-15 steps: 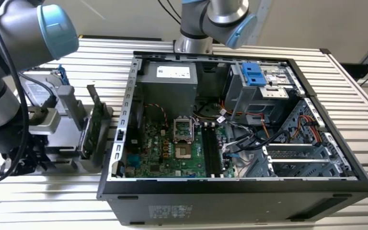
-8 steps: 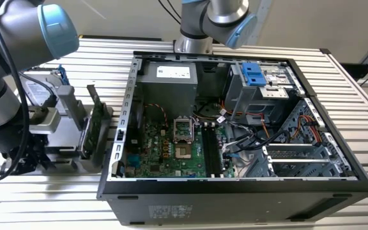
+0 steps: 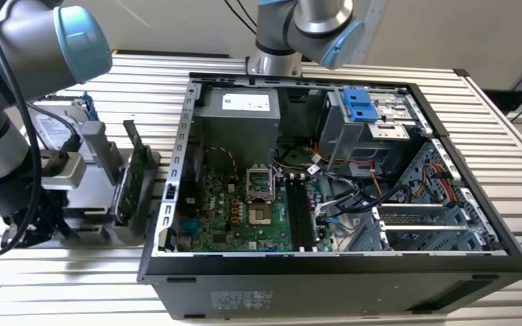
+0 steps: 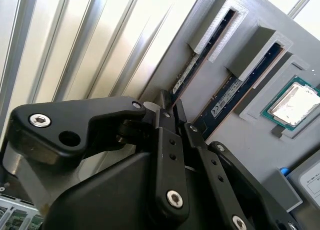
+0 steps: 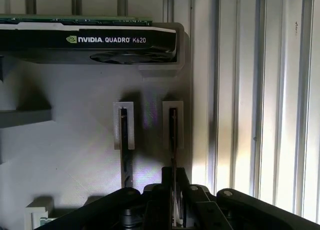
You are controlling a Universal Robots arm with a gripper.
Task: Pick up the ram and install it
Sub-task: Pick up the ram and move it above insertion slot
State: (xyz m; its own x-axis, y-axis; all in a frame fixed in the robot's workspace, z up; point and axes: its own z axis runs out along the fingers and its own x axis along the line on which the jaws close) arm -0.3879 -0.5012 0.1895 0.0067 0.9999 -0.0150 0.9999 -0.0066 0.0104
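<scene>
**Ram (image 5: pixel 172 132) pinched at the parts holder**

Gripped edge-on by the gripper (image 5: pixel 175 179): black fingers (image 5: pixel 162 200) drawn close together, one on either side of the slim dark stick. Seated in a raised slot of the grey holder (image 5: pixel 75 120), on the side nearest the bare slats of the table (image 5: pixel 260 89).

Just beside it, in the neighbouring slot and apart from the fingers, a second memory stick (image 5: pixel 123 135), lying parallel. Same pairing in the second wrist view, with a processor chip (image 4: pixel 295 102) resting in a square recess beyond the two slots. Farther along the holder, in the first wrist view, a black graphics card (image 5: pixel 90 42) standing on edge across the far end.

In the exterior view, holder on the slatted table at the exterior view's left, partly behind the arm (image 3: pixel 7 102), carrying a silver hard drive (image 3: pixel 57 125) with blue rails. Close beside the holder, toward the exterior view's right, an open computer case (image 3: pixel 334 268) lying on its side. Green motherboard (image 3: pixel 234 214) exposed inside, with long black memory slots (image 3: pixel 299 217) beside the processor socket (image 3: pixel 256 187).
</scene>
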